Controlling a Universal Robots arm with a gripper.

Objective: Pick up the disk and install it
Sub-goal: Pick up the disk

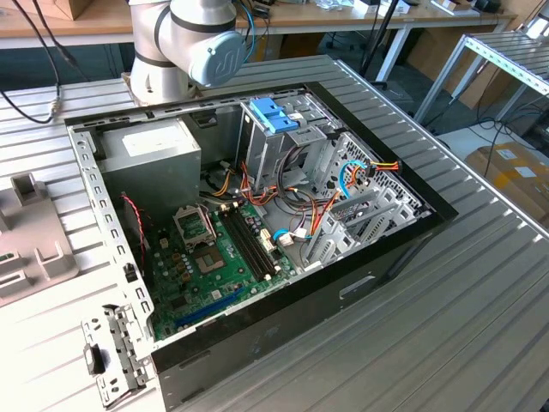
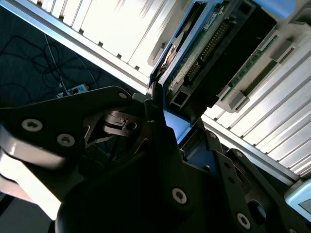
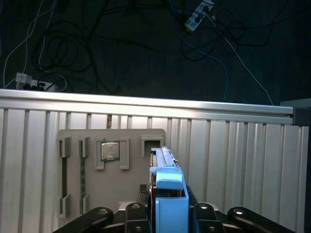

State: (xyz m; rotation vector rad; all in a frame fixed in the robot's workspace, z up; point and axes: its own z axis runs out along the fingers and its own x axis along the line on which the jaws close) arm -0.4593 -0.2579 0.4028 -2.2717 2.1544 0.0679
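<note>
Clamping the disk (image 2: 204, 43) (underside: second wrist view)

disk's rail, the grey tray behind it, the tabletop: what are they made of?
The disk has a light-blue rail: smooth, moulded look, likely plastic. Grey tray: matte, moulded pockets, probably plastic. Tabletop: bright silver, ribbed slats, looks like aluminium extrusion.
</note>
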